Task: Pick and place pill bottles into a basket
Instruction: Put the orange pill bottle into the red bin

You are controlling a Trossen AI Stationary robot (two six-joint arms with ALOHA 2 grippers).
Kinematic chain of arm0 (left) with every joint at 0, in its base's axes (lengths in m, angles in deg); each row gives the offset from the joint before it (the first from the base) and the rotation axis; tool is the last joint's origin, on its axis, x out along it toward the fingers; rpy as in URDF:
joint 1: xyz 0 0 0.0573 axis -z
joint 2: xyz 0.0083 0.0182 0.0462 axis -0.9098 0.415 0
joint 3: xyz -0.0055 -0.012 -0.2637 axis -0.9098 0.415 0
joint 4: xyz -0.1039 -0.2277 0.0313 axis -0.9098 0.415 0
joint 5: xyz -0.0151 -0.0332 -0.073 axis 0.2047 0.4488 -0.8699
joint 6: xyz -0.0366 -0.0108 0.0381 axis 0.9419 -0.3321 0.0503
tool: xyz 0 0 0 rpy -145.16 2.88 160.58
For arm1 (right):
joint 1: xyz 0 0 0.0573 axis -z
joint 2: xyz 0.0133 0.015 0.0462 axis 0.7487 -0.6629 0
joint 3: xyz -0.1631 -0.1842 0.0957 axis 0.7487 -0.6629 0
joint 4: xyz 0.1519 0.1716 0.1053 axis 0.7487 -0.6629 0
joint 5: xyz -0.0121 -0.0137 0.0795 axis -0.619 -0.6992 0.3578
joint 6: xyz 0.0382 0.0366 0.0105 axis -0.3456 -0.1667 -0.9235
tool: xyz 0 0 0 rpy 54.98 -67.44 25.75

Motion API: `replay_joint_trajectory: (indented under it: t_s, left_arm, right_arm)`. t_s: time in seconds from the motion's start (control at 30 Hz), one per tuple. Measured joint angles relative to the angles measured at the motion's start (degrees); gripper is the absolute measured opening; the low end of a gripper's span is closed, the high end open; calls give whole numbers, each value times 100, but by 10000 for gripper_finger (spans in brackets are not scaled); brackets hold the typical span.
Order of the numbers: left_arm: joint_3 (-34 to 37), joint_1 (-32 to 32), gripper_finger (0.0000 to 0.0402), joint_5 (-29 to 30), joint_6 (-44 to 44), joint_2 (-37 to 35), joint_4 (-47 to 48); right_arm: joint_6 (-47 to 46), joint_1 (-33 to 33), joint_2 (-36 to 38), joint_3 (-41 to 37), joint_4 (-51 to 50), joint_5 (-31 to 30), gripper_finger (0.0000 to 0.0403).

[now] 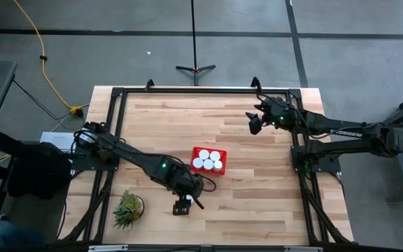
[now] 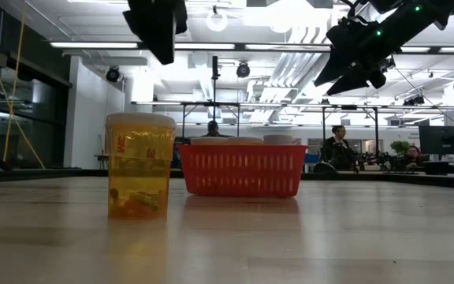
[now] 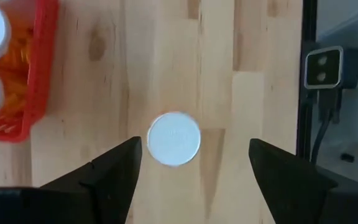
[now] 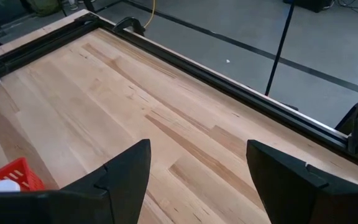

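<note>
The wooden counter [image 1: 257, 175] carries a red basket [image 1: 208, 160] near its middle, with white-capped pill bottles [image 1: 209, 160] packed inside; from above only their caps show, and from counter height only cap tops clear the rim. One bottle [image 2: 139, 165] stands alone just outside the basket, largely hidden from above by the left hand [image 1: 182, 204], which hangs over it released, fingers spread either side of the cap. The right hand [image 1: 255, 123] waits open above the far right of the counter.

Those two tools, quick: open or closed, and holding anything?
Left tool: open, empty, above a lone pill bottle.
Right tool: open, empty, raised above the table.
</note>
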Motion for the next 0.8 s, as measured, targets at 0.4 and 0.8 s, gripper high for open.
replay_joint_trajectory:
  t_s: [0.4,0.8]
  left_arm:
    - [-2,78,330,46,6,625,-114]
    - [-2,85,330,135,-52,909,-105]
  right_arm:
    - [-4,-2,0,0,-79,13,256]
    - [-2,-1,1,0,-152,44,256]
